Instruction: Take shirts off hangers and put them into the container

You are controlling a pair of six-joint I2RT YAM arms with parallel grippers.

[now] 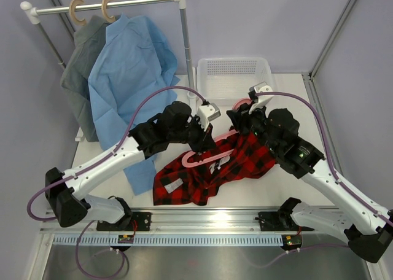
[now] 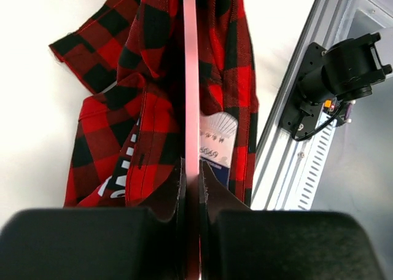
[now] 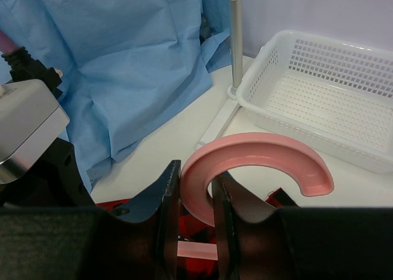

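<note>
While my left gripper (image 2: 191, 175) pinches the pink hanger (image 2: 191, 77) and my right gripper (image 3: 198, 177) clamps its hook (image 3: 264, 152), the plaid shirt (image 1: 245, 160) lies on the table (image 1: 295, 89), seemingly not yet freed. The white basket (image 3: 307, 53) is empty, and the blue shirt (image 1: 129, 71) and grey shirt (image 1: 80, 71) hang on the rail (image 1: 135, 2).

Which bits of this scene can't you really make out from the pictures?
- Top view: grey shirt mostly hidden behind light blue shirt.
- Left wrist view: plaid shirt label print tiny, partly behind pink hanger.
- Right wrist view: container cut off by right edge; plaid shirt almost hidden behind right gripper.
</note>
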